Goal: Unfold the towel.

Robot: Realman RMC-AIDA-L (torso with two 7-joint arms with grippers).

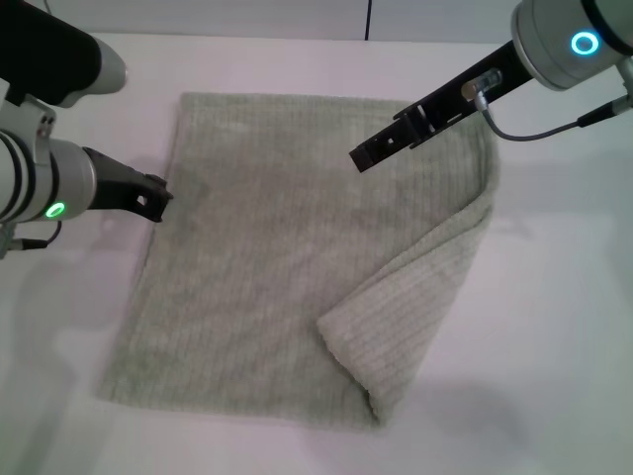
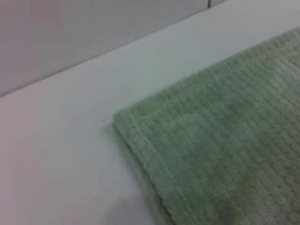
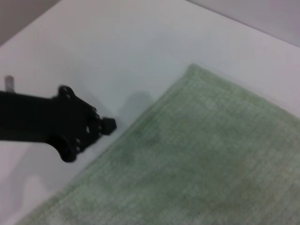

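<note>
The pale grey-green towel (image 1: 257, 267) lies mostly flat on the white table (image 1: 554, 327). Its front right corner is folded back over it as a ribbed triangular flap (image 1: 415, 307). My left gripper (image 1: 158, 198) hovers just off the towel's left edge, not touching the cloth. My right gripper (image 1: 361, 156) hangs above the towel's far right part with nothing in it. The left wrist view shows a flat towel corner (image 2: 225, 150). The right wrist view shows the towel's left part (image 3: 201, 159) with the left gripper (image 3: 107, 124) beside it.
A grey wall (image 1: 247, 15) runs along the table's far edge. A grey cable (image 1: 534, 131) loops under the right arm. Bare table top lies to the left, the right and in front of the towel.
</note>
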